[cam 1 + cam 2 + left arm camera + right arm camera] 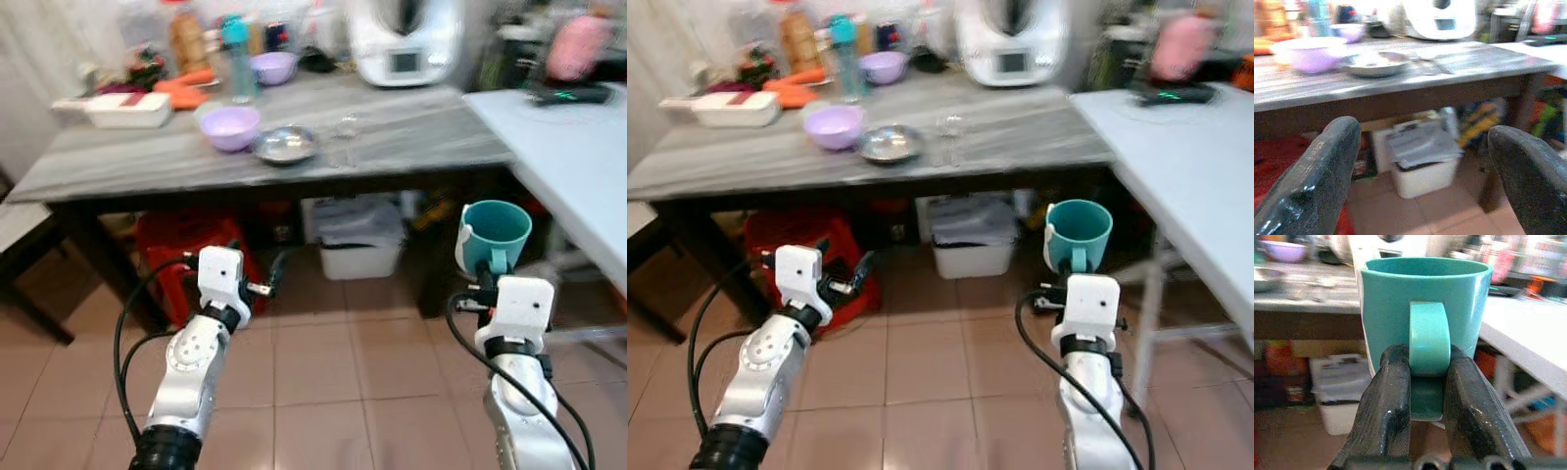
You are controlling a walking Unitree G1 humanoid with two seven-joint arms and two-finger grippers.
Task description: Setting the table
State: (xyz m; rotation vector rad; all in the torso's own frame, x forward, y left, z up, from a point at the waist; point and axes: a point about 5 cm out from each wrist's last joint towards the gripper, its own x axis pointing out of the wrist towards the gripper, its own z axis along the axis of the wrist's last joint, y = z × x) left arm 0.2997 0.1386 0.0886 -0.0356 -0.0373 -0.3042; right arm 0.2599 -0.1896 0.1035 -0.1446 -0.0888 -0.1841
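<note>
Mug (1425, 308): teal, upright, held in the air above the tiled floor (323, 382), in front of the grey surface (411, 132) and just beside the near edge of the white surface (578, 166).
Right pincer (1426, 382): clamped on the mug's handle, one black finger (1388, 401) on each side of it; the arm is raised, its wrist pointing forward toward the gap between the two surfaces.
Left pincer (1425, 161): wide apart and holding nothing; the arm is raised at about the same height, aimed at the grey surface's front edge.
Grey surface edge: runs across the view ahead; near it stand a purple bowl (230, 127), a steel dish (286, 145) touching the bowl's side, and some cutlery just beside the dish.
Far side: a white appliance (407, 39), a second purple bowl (273, 67), a bottle (238, 54) and a white box (127, 110).
Open room: bare grey top to the right of the cutlery; the near stretch of the white surface is bare too.
Under the grey surface: a white bin (361, 240) and a red stool (176, 255).
</note>
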